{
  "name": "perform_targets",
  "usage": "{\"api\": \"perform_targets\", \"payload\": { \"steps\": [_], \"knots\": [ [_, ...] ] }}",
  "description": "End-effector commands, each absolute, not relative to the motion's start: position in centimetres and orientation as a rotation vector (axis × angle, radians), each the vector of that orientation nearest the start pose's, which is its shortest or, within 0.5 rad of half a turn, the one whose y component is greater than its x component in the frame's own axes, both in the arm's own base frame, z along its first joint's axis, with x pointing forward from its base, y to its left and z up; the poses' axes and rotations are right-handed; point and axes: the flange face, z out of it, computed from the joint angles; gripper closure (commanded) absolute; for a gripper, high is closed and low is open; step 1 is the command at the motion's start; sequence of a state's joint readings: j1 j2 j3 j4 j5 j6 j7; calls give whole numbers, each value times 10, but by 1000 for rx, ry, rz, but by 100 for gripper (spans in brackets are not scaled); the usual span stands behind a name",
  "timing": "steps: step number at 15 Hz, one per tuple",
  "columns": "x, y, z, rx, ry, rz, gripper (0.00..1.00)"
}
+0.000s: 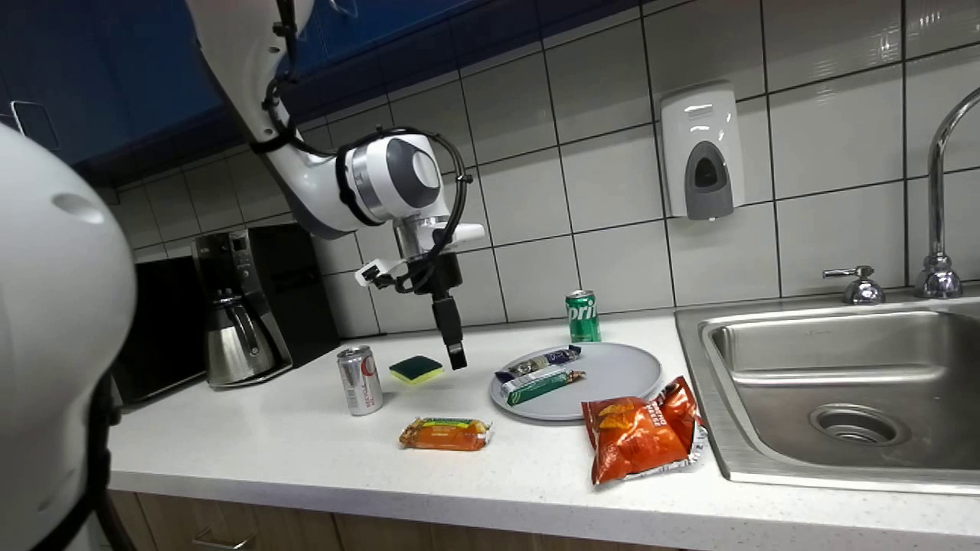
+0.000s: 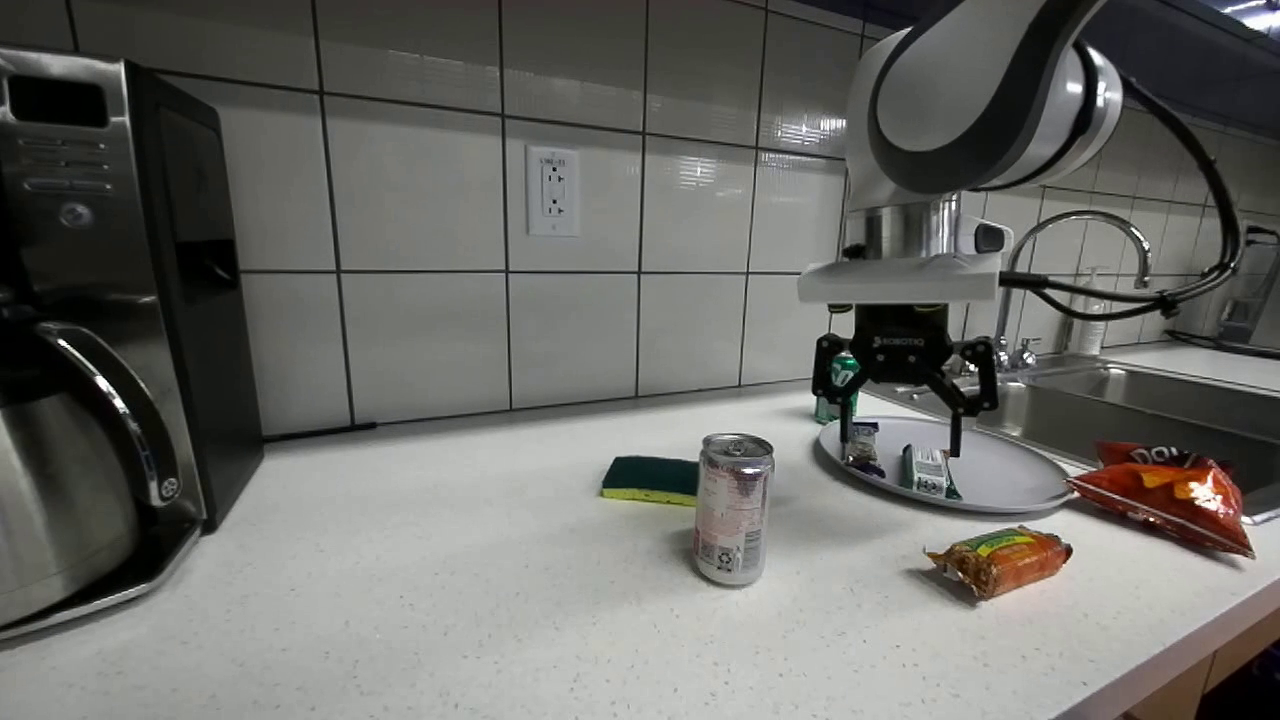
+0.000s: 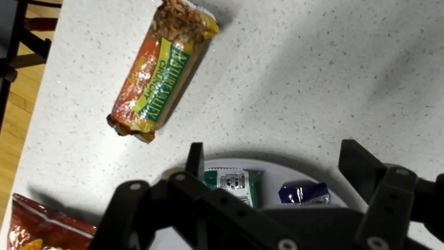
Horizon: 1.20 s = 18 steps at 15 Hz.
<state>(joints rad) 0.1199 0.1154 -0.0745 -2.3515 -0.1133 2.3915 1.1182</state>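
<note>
My gripper (image 1: 457, 358) is open and empty, pointing down above the counter beside the grey plate (image 1: 624, 375). Its two fingers show wide apart in an exterior view (image 2: 900, 440) and in the wrist view (image 3: 272, 149). On the plate lie a green-and-white wrapped bar (image 1: 540, 384) and a dark blue wrapped bar (image 1: 545, 361). In the wrist view, the green bar (image 3: 237, 180) and blue bar (image 3: 301, 192) are partly hidden by the gripper. An orange Nature Valley bar (image 3: 156, 76) lies on the counter in front of the plate; it shows in both exterior views (image 1: 445, 434) (image 2: 1005, 562).
A silver can (image 1: 360, 380) stands near a green-yellow sponge (image 1: 416, 369). A green Sprite can (image 1: 583, 316) stands behind the plate. A red chip bag (image 1: 643, 432) lies against the plate, near the sink (image 1: 834, 478). A coffee maker (image 2: 90, 330) stands at the counter's far end.
</note>
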Motion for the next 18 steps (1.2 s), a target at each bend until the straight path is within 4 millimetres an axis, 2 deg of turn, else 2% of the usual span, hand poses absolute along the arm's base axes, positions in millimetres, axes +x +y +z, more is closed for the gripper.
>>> {"api": "perform_targets", "payload": {
  "steps": [1,7,12,18],
  "knots": [
    [477,27,283,-2827,1606,29,0],
    [450,30,280,-2785,1649,66,0],
    [428,23,268,-2729,1713,102,0],
    [413,16,251,-2700,1779,95,0]
  ]
}}
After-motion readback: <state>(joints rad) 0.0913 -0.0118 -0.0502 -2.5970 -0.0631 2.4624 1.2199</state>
